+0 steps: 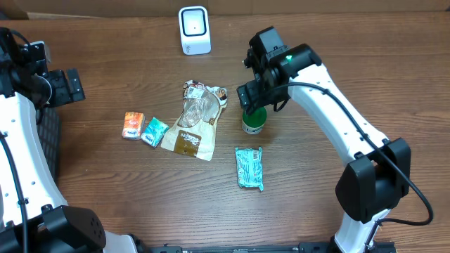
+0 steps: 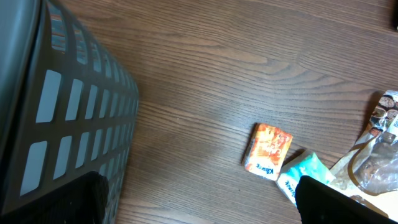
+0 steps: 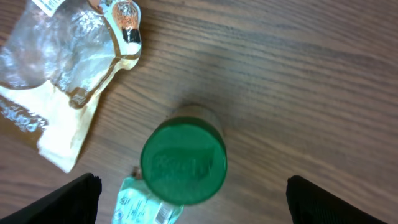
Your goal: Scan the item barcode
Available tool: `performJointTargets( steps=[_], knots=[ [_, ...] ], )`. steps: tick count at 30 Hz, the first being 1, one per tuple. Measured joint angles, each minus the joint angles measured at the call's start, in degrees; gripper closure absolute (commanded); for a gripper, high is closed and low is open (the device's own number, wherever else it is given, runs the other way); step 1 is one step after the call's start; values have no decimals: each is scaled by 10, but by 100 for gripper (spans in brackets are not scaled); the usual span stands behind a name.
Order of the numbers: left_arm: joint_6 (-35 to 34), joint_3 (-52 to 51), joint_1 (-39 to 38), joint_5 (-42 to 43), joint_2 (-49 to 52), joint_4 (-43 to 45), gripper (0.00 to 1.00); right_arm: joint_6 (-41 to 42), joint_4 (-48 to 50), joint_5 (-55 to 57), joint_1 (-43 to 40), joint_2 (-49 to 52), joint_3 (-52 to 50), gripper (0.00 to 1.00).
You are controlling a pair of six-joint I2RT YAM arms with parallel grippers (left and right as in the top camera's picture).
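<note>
jaws of my right gripper [image 1: 256, 107] stand wide and empty in the overhead view, over the green-lidded jar [image 1: 253, 124] right of centre, arm reaching in from lower right; my left gripper [image 1: 72, 86], far left, is open and empty too. left wrist: fingers [image 2: 62, 200] cut off at the bottom corners. right wrist: jar lid [image 3: 183, 163] lower centre between my spread fingers [image 3: 65, 202], untouched, sides mostly hidden.

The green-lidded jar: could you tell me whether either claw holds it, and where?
Nothing is held. The right claw hangs open over the small round green-lidded jar, clear of it; the left claw is empty too.
</note>
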Motion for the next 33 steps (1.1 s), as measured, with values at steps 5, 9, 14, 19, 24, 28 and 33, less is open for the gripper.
performJointTargets(
  steps=[5, 9, 14, 19, 24, 28, 33],
  knots=[
    [0, 0, 0, 0, 0, 0, 0, -24, 55, 34, 31, 1, -54, 5],
    [0, 0, 0, 0, 0, 0, 0, -34, 85, 47, 34, 1, -85, 6],
    [0, 0, 0, 0, 0, 0, 1, -42, 108, 49, 34, 3, -112, 7],
    [0, 0, 0, 0, 0, 0, 0, -47, 112, 55, 33, 21, -115, 20],
    [0, 0, 0, 0, 0, 0, 1, -47, 119, 62, 33, 26, -115, 47],
    [0, 0, 0, 0, 0, 0, 0, -45, 118, 64, 33, 26, -115, 53],
    [0, 0, 0, 0, 0, 0, 0, -26, 69, 56, 32, 26, -82, 56]
  ],
)
